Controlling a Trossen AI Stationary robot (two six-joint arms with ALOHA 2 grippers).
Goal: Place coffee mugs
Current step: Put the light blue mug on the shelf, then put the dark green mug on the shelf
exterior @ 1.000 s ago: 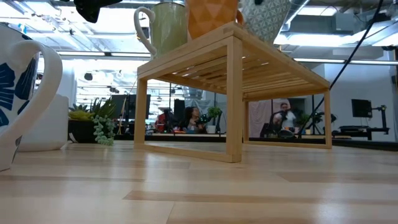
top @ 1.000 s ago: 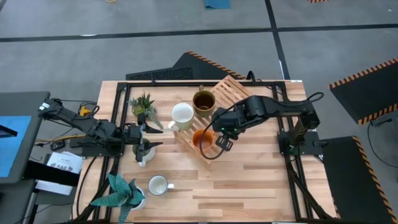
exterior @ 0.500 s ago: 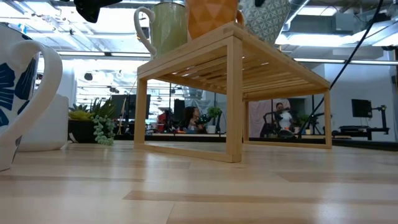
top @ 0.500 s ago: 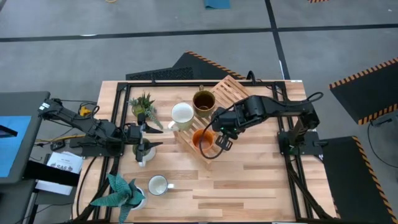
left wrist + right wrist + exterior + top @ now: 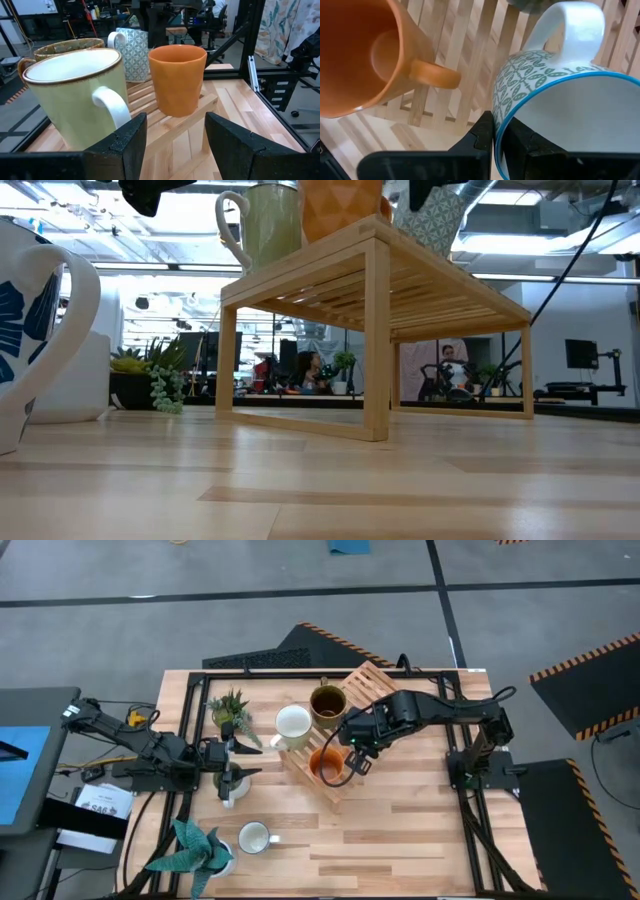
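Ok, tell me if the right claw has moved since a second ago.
Yes. In the high view the right claw has pulled slightly toward the rack's far end, away from the orange mug, gripping the patterned mug's rim.

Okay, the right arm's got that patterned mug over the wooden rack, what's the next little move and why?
Probably lower it straight down, then let go. The right gripper is shut on the patterned mug, whose base appears slightly above the slats of the rack, beside the orange mug, with free slats beneath it.
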